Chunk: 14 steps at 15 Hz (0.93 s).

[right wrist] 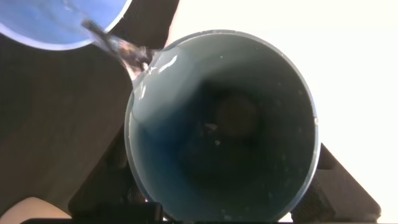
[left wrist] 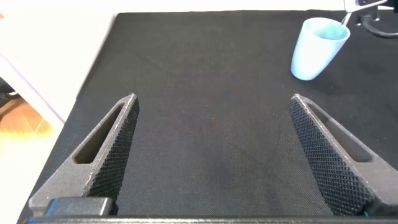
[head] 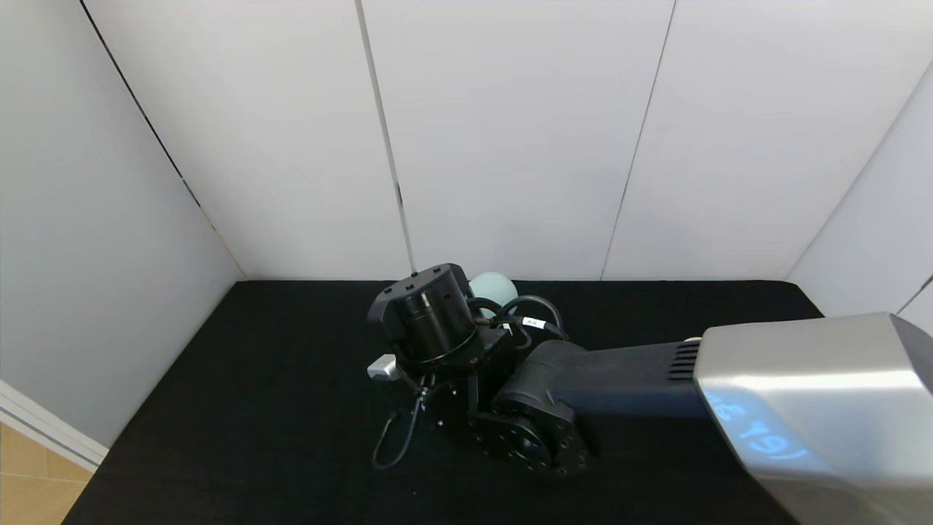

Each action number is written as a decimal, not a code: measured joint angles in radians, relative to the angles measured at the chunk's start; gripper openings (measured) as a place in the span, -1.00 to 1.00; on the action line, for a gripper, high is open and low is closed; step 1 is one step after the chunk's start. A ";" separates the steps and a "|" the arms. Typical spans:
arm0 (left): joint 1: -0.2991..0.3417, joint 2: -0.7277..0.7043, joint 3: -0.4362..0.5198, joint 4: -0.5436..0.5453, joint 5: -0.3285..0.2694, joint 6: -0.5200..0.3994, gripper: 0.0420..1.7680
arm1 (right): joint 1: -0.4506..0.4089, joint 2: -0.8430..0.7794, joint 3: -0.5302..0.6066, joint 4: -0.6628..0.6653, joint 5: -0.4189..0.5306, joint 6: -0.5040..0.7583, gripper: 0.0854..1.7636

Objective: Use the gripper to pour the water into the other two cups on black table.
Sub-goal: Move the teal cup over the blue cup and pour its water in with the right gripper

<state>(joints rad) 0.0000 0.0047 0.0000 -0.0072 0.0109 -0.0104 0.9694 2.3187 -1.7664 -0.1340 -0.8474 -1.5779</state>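
Note:
My right gripper (right wrist: 224, 186) is shut on the teal-green cup (right wrist: 224, 118), with a finger on each side, and holds it tipped over. Water (right wrist: 127, 55) runs in a thin clear stream from its rim into the light blue cup (right wrist: 56, 22) just below. In the head view the right wrist (head: 430, 317) hides the light blue cup, and only the teal-green cup's base (head: 493, 288) shows behind it. The light blue cup (left wrist: 318, 45) stands upright on the black table (left wrist: 205, 62). A pale beige patch (right wrist: 28, 211), perhaps the cream-beige cup, shows at the frame edge. My left gripper (left wrist: 211, 102) is open and empty.
White panel walls (head: 510, 146) close the table at the back and on both sides. The table's left edge (head: 95, 467) borders a wooden floor. The right arm's silver forearm (head: 802, 408) crosses the table's right side. Cables (head: 397, 437) hang from the wrist.

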 joint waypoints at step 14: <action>0.000 0.000 0.000 0.000 0.000 0.000 0.94 | 0.013 -0.012 -0.002 -0.004 -0.023 -0.117 0.34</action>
<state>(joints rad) 0.0000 0.0047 0.0000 -0.0072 0.0104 -0.0104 0.9828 2.3068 -1.7683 -0.1385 -0.8706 -1.6953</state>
